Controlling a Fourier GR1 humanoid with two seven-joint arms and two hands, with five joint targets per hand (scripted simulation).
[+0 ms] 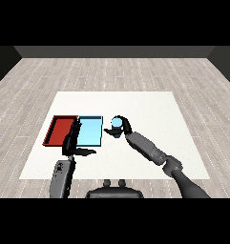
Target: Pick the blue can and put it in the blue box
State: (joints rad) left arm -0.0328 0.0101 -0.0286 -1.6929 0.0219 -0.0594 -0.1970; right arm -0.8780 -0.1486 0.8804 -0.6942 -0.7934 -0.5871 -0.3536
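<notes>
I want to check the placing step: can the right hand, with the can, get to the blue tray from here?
Probably yes. The right hand holds the blue can just beside the light blue tray, with nothing between them; the left hand is at its far edge.

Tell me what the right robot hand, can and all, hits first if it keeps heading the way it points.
Probably the light blue tray: the right robot hand, curled round the blue can, points left toward its near edge. Depth is unclear.

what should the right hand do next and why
Probably carry the blue can a little further left over the light blue tray: the right hand is curled round it just beside the tray's right edge, not yet above it.
</notes>
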